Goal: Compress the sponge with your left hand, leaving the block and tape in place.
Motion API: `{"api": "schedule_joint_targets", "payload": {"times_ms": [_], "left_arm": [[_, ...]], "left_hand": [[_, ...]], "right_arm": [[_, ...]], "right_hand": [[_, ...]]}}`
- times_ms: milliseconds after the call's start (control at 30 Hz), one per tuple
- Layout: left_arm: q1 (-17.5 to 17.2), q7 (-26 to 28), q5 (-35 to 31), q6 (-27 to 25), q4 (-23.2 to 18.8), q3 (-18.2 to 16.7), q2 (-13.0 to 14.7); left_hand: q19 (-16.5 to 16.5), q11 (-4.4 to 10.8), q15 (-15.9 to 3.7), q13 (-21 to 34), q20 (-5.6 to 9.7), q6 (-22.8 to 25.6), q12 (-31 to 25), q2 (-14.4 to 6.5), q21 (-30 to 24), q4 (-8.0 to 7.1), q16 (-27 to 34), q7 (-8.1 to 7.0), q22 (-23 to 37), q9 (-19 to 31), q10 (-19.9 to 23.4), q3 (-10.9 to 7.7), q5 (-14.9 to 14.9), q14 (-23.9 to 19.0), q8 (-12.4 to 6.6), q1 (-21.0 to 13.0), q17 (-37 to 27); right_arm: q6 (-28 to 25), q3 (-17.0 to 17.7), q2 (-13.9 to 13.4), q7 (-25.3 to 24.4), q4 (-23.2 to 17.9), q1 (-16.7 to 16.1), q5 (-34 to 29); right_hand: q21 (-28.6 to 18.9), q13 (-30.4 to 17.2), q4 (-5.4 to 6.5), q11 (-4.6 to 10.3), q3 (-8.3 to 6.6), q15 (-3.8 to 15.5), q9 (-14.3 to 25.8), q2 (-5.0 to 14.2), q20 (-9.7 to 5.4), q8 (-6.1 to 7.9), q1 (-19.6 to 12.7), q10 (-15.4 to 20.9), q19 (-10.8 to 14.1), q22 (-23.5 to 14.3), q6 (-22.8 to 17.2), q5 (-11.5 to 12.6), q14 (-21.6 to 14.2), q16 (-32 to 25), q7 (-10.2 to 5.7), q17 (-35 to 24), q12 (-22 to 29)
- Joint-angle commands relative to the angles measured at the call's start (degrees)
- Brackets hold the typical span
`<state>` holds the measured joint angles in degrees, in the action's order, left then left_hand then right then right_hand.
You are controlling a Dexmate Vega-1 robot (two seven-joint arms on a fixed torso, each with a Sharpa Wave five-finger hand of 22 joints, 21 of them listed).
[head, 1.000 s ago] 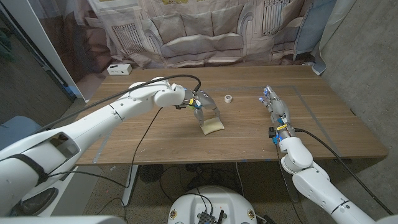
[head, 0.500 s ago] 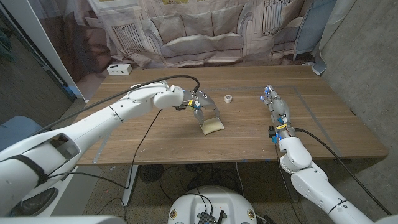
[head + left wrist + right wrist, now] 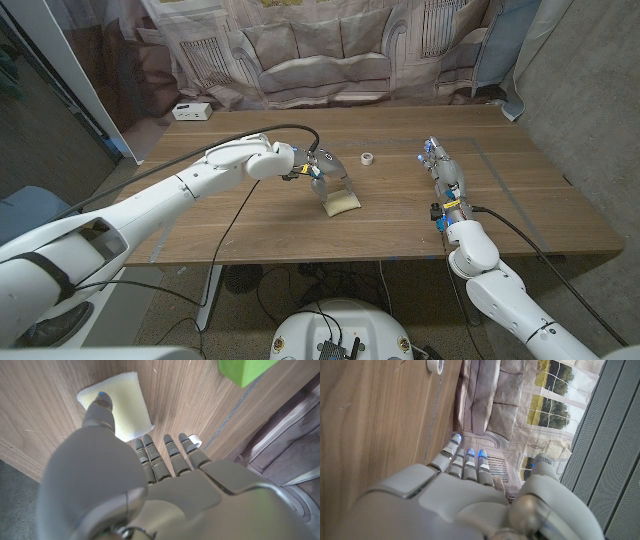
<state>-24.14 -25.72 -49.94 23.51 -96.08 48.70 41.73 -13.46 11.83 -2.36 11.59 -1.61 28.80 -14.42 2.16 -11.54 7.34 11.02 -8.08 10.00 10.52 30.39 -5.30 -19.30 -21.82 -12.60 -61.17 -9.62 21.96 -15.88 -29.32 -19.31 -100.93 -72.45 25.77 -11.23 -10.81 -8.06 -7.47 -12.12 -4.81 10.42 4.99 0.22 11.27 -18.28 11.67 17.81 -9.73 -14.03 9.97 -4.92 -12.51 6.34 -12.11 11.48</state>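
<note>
Hovering left hand (image 3: 322,172) sits directly over the sponge (image 3: 341,203), fingers spread, empty; sponge lies just near-right of it, right hand (image 3: 443,172) well apart, fingers straight and empty

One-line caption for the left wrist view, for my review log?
Left hand over the sponge, thumb on it, fingers extended; green block and tape beyond on the table.

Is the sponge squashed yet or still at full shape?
Full shape: the sponge lies flat and square; the left hand is above it, thumb over one corner.
</note>
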Motion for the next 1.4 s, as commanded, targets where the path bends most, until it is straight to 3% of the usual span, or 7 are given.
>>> {"api": "schedule_joint_targets", "payload": {"times_ms": [33,433,1033,1167,1400], "left_arm": [[-0.41,1.67,-0.43,-0.38,1.17,0.51,-0.33],[0.03,2.93,0.24,0.23,3.24,1.48,-1.34],[-1.35,3.93,2.37,-1.06,5.04,1.71,-1.35],[-1.89,5.21,1.99,-1.27,5.59,1.99,-1.20],[-2.09,5.40,1.43,-1.76,6.22,2.67,-1.15]], "left_hand": [[-0.86,-0.09,-6.91,0.13,-0.01,0.92,-0.42,-0.12,-0.31,0.08,0.41,-0.11,0.10,0.24,1.08,0.33,-0.15,-0.97,-0.50,-0.87,-0.08],[-1.45,-0.03,-6.73,0.13,-0.30,2.60,-0.53,-0.52,-0.35,0.02,0.42,-0.36,0.11,0.23,2.40,0.36,-0.02,-1.95,-0.63,-1.26,-0.08],[-2.66,-0.14,-7.56,0.11,-0.18,9.13,-1.35,-1.39,-0.31,0.05,0.55,-1.54,0.13,0.21,7.69,0.47,0.62,-5.17,-1.46,-2.51,-0.07],[-3.09,-0.18,-7.44,0.13,-0.79,8.95,-1.00,-1.33,-0.40,0.04,0.51,-1.37,0.15,0.23,7.39,0.60,0.80,-5.64,-1.11,-2.57,-0.05],[-2.61,-0.10,-5.71,0.39,-3.78,5.00,1.22,-0.34,0.00,-0.70,-0.50,0.19,0.27,0.37,3.66,1.85,1.22,-4.03,1.27,-0.94,-0.14]], "right_arm": [[0.28,-0.09,0.15,0.04,0.17,-0.14,-0.04],[0.58,-0.10,0.27,-0.13,0.18,-0.43,-0.24],[1.29,-0.43,0.81,0.33,1.06,-0.04,-0.13],[1.38,-0.50,0.85,0.42,1.14,0.03,-0.09],[1.48,-0.54,0.83,0.67,1.17,0.04,0.16]], "right_hand": [[-0.29,-0.06,-0.08,-0.23,-0.37,-0.12,0.14,0.12,-0.11,0.15,-0.74,0.56,0.30,-0.17,-0.55,0.37,-0.50,-0.35,0.13,-0.28,0.35],[-0.25,-0.07,-0.06,-0.12,-0.32,-0.13,0.15,0.05,0.08,0.13,-0.74,0.51,0.30,-0.18,-0.68,0.36,-0.57,-0.33,0.10,-0.31,0.25],[-0.23,-0.08,0.01,-0.02,-0.20,-0.23,0.15,-0.11,0.38,0.15,-0.63,1.10,0.39,-0.19,-0.98,0.32,-0.96,-0.41,-0.18,-0.35,0.39],[-0.24,-0.09,0.03,0.05,-0.17,-0.24,0.16,-0.14,0.42,0.16,-0.60,1.13,0.45,-0.19,-1.07,0.32,-1.06,-0.44,-0.30,-0.37,0.37],[-0.27,-0.10,0.04,0.06,-0.14,-0.34,0.16,-0.17,0.51,0.22,-0.59,1.34,0.58,-0.20,-1.31,0.32,-1.17,-0.45,-0.47,-0.38,0.41]]}}
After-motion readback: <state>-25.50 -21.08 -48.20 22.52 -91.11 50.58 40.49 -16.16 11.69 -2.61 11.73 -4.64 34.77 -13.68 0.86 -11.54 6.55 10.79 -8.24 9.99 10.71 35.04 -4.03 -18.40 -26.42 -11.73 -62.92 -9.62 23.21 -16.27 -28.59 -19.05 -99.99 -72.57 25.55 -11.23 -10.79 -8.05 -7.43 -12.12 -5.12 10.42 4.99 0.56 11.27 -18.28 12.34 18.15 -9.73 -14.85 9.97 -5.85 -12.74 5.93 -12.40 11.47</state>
